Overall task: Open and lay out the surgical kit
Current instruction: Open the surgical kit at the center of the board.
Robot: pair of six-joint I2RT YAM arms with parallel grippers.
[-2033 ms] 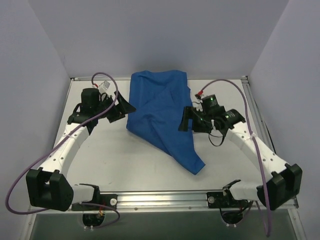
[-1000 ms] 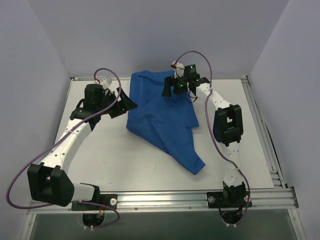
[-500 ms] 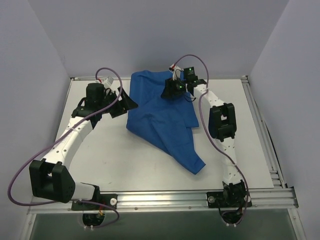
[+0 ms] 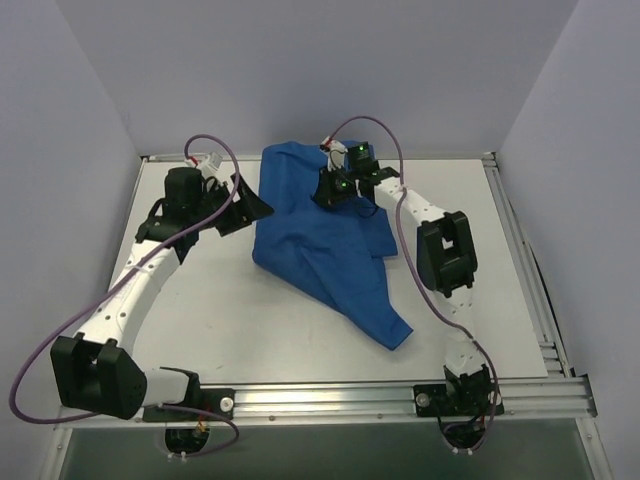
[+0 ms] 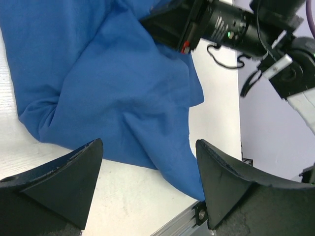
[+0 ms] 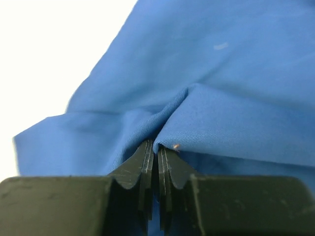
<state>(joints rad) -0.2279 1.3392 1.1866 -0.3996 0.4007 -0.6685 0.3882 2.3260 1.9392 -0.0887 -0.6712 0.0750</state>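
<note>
Pale lavender walls (image 4: pixel 300 70) close in a white table (image 4: pixel 230 320) on three sides, with an aluminium rail (image 4: pixel 330 398) along the bottom edge of the overhead frame.

The right arm's fingers (image 6: pixel 139 169) are pressed together at the bottom centre of the wrist view. They pinch a raised ridge of the royal-blue cloth wrap (image 6: pixel 231 98), and a sharp crease runs up from their tips. Seen from above, these fingers (image 4: pixel 328 192) sit on the upper part of the cloth, at the upper centre of the frame. Behind them comes a black wrist with a green light. The white right arm (image 4: pixel 420 215) then bends down the right side to its base at the lower right.

The left arm's fingers (image 5: pixel 59 182) stand spread wide at the bottom corners of their own view, with nothing between them. From above they (image 4: pixel 252 208) hang just beside the cloth's left edge, left of centre. They do not touch it. The white left arm (image 4: pixel 140 285) curves from them down to the lower left, and a purple cable (image 4: pixel 215 150) loops over its wrist.

The cloth (image 4: pixel 320 245) lies crumpled and folded on the table. It reaches from the far edge at the upper centre down to a pointed corner at the lower right of centre.
</note>
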